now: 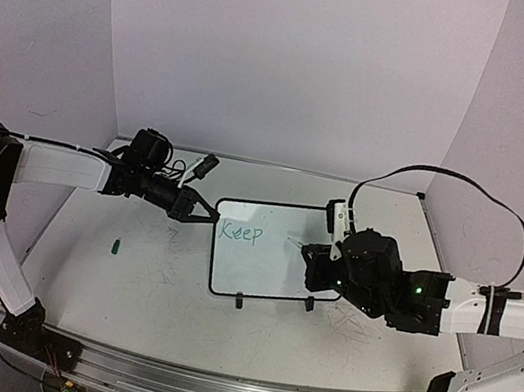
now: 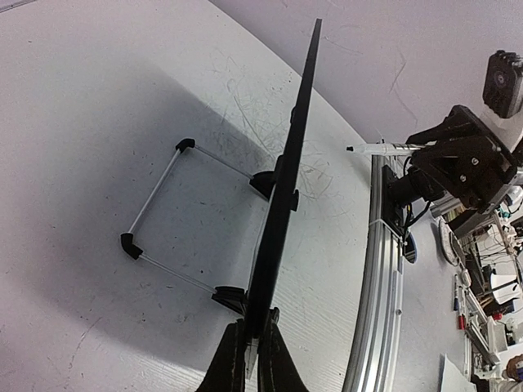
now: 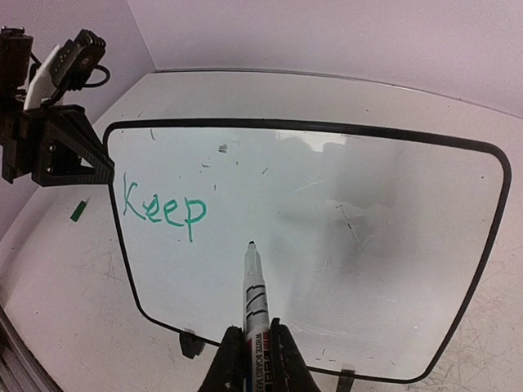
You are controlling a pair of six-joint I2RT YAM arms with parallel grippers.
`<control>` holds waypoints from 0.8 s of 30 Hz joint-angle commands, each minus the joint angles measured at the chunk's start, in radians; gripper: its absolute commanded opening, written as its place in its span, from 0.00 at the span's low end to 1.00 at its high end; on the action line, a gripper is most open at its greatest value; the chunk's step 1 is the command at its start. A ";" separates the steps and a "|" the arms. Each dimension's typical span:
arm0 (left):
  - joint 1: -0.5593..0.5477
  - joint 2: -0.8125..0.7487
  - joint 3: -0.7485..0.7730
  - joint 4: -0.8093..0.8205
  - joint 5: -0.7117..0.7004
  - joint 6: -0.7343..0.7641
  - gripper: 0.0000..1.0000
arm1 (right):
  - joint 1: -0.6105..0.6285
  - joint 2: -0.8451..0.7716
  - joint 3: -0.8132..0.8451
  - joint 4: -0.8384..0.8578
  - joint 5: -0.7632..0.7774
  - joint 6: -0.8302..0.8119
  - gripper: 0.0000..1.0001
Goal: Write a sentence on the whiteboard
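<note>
- Left gripper [image 2: 249, 355] pinches whiteboard [image 3: 384, 196] edge, steadying it.
- Right gripper [image 3: 253, 363] pinches marker [image 3: 253, 286]; sentence [image 3: 163, 211] reads only "Keep", frame left.
- Next: tip down right of it.

White table [image 1: 123, 293] w/ grey scribbles; whiteboard [image 1: 265, 268] stands at ctr on its feet, green marker cap [image 1: 117, 248] lies at left.

whiteboard [image 3: 368, 204]: white face, faint grey smudges, thin black rim, black feet
sentence [image 3: 163, 211]: green handwriting, one word, "Keep"
marker [image 3: 254, 298]: white barrel, black print, dark tip
table [image 1: 125, 284]: white, faint grey scribbles
small object [image 1: 116, 247] on table: green
left gripper [image 1: 208, 215]: black
right gripper [image 3: 253, 371]: black
arms [image 1: 54, 165]: white links, black joints
walls [image 1: 286, 58]: pale lilac, plain
rail [image 1: 208, 385]: silver grey
</note>
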 commanded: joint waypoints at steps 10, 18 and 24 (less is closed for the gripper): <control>0.002 -0.026 0.023 -0.031 -0.010 -0.004 0.00 | 0.002 0.081 0.092 -0.039 0.008 -0.011 0.00; 0.002 -0.033 0.021 -0.032 -0.009 -0.003 0.00 | 0.001 0.157 0.127 0.041 0.043 -0.025 0.00; 0.002 -0.034 0.022 -0.032 -0.004 -0.003 0.00 | -0.012 0.167 0.124 0.083 0.039 -0.030 0.00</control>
